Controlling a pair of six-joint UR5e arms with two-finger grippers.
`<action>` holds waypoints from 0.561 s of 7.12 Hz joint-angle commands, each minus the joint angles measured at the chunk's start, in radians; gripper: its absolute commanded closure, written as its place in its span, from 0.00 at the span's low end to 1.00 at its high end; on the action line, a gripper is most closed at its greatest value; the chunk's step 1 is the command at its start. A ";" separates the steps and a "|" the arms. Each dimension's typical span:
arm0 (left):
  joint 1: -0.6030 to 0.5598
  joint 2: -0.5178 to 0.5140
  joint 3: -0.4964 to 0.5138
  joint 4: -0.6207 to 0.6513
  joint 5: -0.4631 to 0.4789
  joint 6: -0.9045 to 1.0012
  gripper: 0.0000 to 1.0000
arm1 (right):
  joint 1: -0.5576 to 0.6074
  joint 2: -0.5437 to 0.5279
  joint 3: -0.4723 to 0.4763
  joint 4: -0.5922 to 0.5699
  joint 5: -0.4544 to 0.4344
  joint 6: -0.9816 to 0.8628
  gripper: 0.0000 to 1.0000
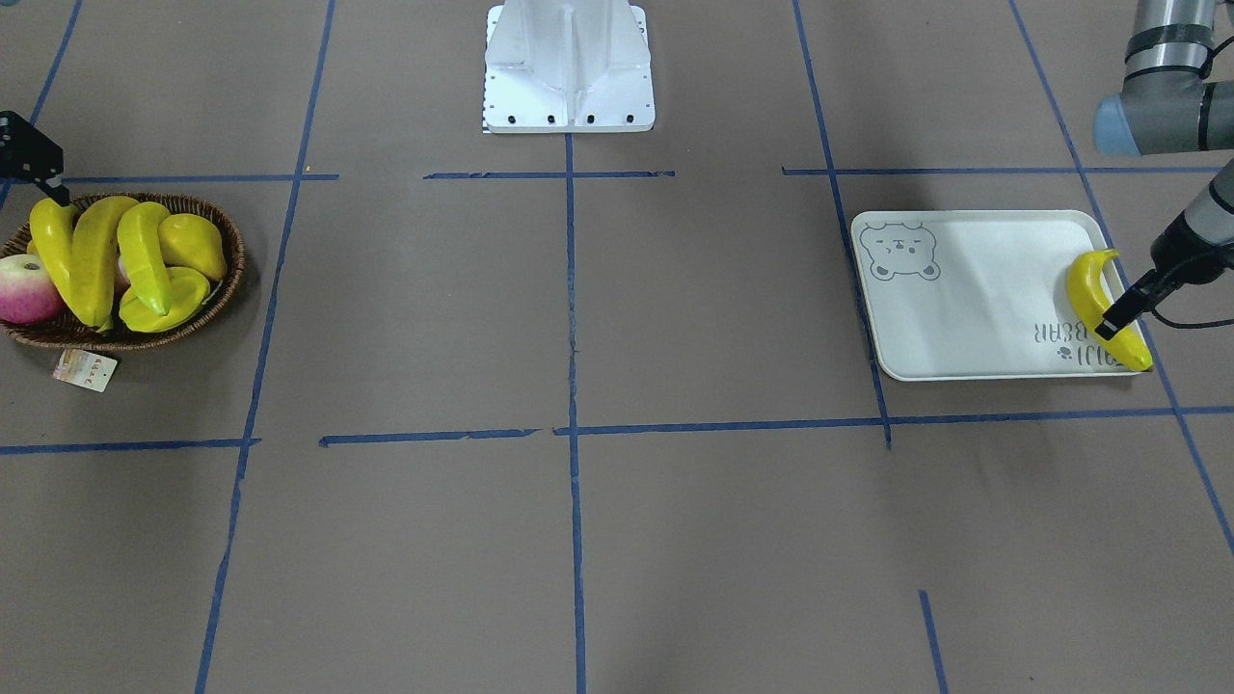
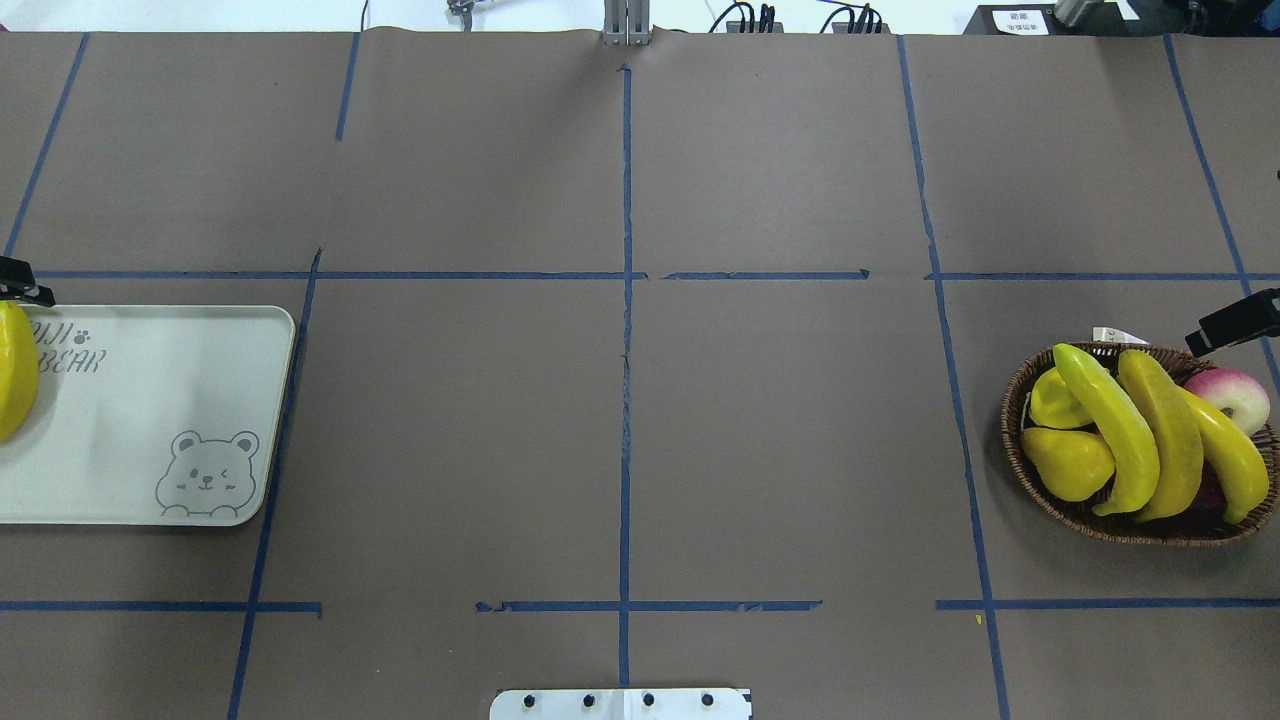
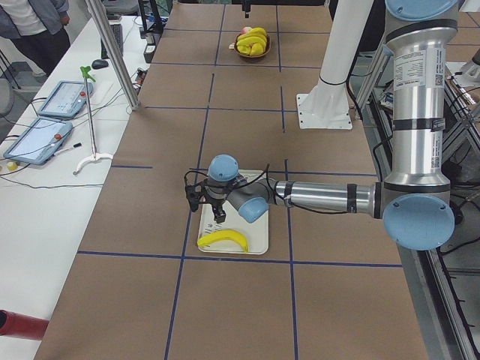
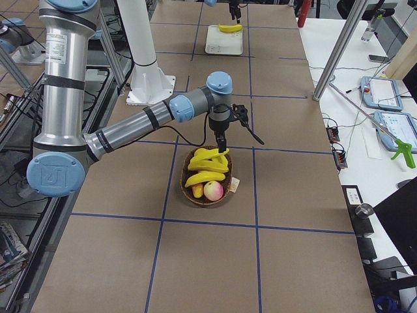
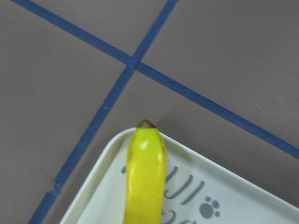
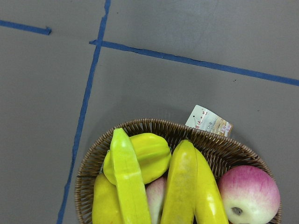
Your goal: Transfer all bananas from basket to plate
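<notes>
— brown paper and blue tape cover our desk (image 2: 620, 450). where do we stand with the fruit?
— one banana (image 1: 1089, 289) lies on the plate (image 2: 150, 420), at its outer end by the lettering. three bananas (image 2: 1110, 430) wait in the basket (image 2: 1020, 450).
— and our tools?
— our left tool (image 1: 1118, 318) sits right at that banana; it is spread, not pinching. our right tool (image 1: 48, 178) hangs over the basket rim and looks spread, ready, we judge, to take another.
</notes>
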 commanded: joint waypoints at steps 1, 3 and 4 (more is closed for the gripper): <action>0.002 -0.005 -0.028 0.001 -0.004 0.000 0.00 | -0.035 -0.054 0.010 0.120 -0.009 0.136 0.01; 0.002 -0.005 -0.039 0.000 -0.004 -0.002 0.00 | -0.171 -0.063 0.006 0.214 -0.111 0.238 0.01; 0.002 -0.003 -0.039 0.000 -0.004 -0.002 0.00 | -0.235 -0.062 0.002 0.220 -0.166 0.256 0.01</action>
